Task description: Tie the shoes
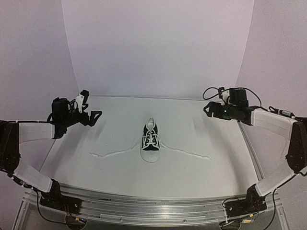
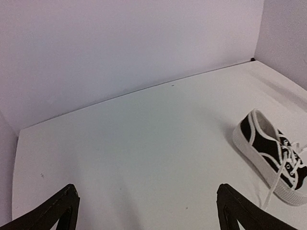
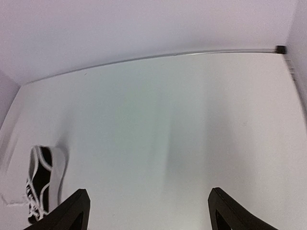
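Sneaker [image 1: 151, 142] (black canvas, white toe cap and sole) sits near the middle of the worktop [image 1: 192, 179], toe toward the near edge, heel toward the far wall. The laces are threaded through the eyelets but untied: the left lace [image 1: 112, 153] trails flat out to the left and the right lace [image 1: 188, 152] to the right, each loose on the surface and well apart from the other. Left end effector [image 1: 96, 116] hovers over the far-left part of the worktop, jaws spread wide with nothing between them. Its wrist view has the sneaker off to the right, well clear of both fingers. Right end effector [image 1: 207, 109] hangs at far right, likewise spread and empty, with the sneaker low left in its wrist view. Judgement: the task is at its start, no knot begun, and the step in hand is the approach to the laces. The next move calls for each arm to come down on its own side's lace and pinch the loose run — thin white cord on a white surface, so the fingertips must reach almost to the worktop. Around the scene is a plain pale backdrop [image 1: 158, 48], and no obstacle lies between either arm and its lace. Likely risk: pulling a lace drags the light sneaker.
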You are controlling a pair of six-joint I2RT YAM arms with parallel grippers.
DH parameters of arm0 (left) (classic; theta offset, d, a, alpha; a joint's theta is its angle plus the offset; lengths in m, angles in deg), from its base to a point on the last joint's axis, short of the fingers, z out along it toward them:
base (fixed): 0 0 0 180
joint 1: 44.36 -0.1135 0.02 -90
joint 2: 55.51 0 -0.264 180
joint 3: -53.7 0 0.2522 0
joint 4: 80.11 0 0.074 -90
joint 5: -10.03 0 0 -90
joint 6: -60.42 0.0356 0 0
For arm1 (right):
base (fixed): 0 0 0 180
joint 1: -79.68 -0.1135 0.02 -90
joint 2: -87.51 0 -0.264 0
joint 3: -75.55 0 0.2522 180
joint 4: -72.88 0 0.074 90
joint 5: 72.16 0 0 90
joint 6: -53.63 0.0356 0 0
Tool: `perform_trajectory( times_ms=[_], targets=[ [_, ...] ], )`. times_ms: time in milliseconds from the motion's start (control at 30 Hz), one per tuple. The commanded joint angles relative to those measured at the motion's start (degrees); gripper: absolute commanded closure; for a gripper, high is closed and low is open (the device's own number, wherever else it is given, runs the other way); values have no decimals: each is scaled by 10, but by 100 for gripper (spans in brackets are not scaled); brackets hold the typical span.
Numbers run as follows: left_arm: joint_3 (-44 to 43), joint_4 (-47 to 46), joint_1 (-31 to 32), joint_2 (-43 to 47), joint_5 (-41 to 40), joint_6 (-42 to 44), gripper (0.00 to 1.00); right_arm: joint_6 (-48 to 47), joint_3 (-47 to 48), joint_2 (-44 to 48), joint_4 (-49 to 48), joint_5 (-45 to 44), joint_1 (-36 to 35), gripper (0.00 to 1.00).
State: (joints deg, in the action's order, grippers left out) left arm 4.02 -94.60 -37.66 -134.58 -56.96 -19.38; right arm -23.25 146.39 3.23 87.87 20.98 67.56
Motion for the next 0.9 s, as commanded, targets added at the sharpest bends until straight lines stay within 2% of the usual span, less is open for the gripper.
perform_trajectory(
  times_ms=[0,100,233,367,533,633,733,867],
  targets=[
    [-99,368,64,-11,88,158,0,-5,70,-38,226,-16,-110,13],
    [-106,493,73,-12,136,316,1,-13,94,-61,317,-60,-164,15],
    [-129,629,79,-42,130,493,3,-26,118,-105,420,-51,-209,22],
    [-159,654,105,-101,76,512,3,-21,103,-129,437,-43,-213,19],
    [-163,596,138,-138,33,495,4,-42,111,-165,433,-78,-213,18],
    [-168,584,141,-166,14,499,11,-59,121,-194,431,-75,-213,18],
    [-181,590,142,-192,-6,500,23,-74,125,-217,420,-70,-213,19],
    [-192,604,141,-214,-4,502,30,-86,128,-236,395,-61,-213,22]
  ],
)
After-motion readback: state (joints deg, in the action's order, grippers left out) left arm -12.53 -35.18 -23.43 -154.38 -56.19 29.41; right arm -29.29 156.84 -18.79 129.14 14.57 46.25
